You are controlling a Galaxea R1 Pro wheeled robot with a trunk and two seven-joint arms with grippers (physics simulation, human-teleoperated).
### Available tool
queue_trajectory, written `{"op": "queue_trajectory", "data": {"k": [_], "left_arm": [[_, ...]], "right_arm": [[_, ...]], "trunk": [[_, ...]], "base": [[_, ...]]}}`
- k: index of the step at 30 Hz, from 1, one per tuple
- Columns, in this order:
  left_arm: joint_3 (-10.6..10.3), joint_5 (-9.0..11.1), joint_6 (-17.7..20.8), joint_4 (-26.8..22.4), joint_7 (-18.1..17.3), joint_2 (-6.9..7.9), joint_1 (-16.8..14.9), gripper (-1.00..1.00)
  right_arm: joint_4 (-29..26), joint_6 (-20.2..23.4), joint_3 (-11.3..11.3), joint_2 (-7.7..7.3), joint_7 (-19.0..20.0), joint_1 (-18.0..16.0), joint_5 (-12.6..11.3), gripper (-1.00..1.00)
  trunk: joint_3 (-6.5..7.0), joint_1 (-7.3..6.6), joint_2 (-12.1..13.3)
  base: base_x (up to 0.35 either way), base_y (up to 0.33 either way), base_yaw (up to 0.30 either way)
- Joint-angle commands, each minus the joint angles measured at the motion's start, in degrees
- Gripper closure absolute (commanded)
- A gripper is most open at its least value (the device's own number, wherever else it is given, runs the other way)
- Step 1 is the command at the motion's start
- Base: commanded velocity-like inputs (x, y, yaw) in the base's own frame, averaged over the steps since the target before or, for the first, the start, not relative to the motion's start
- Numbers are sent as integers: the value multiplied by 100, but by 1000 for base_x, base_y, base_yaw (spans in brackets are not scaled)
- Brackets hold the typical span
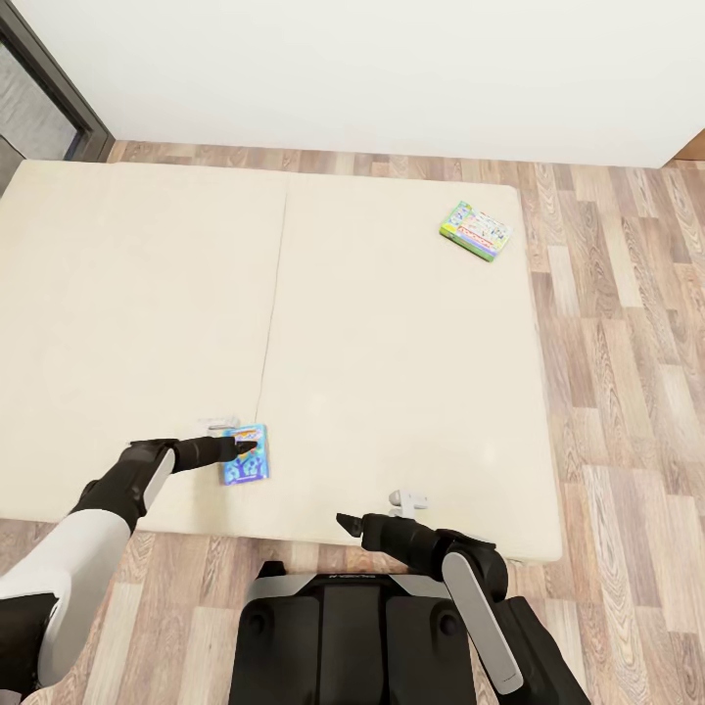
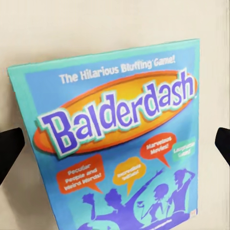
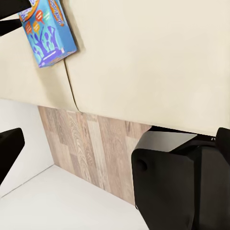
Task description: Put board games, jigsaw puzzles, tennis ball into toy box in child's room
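The left jaws (image 1: 240,447) hang spread wide just above the blue game (image 2: 120,143), holding nothing. In the left wrist view the two dark fingertips (image 2: 9,148) sit at opposite edges of the picture, with the box lid, lettered "Balderdash", lying flat between them; whether they touch the box cannot be told. In the head view the left arm reaches in from the near left, its black tip over the upper edge of the blue game (image 1: 244,454), which lies flat on the beige bed (image 1: 392,323) close to the near edge and just left of the mattress seam.

The right jaws (image 1: 345,521) are also parted and empty, held over the near edge of the bed, well to the right of the blue game. The right wrist view shows the blue game (image 3: 47,31) on the mattress, the wood floor (image 3: 91,143) and the robot's dark base (image 3: 177,187).

A second game (image 1: 477,231), pastel with a green edge, lies flat near the far right corner of the bed, well apart from both arms.
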Motion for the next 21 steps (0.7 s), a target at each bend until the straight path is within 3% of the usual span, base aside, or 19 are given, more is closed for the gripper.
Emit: {"op": "queue_trajectory", "data": {"k": [1,21], "left_arm": [[22,8,48,-5,-22,-3,-2,-100],[-27,-14,62,-14,-7,-283,-2,-100]], "right_arm": [[-4,27,-4,2,13,-2,12,-100],[-4,28,-5,2,13,-2,12,-100]], "trunk": [[-6,3,-9],[-6,3,-9]], "base": [[0,0,0],[0,0,0]]}}
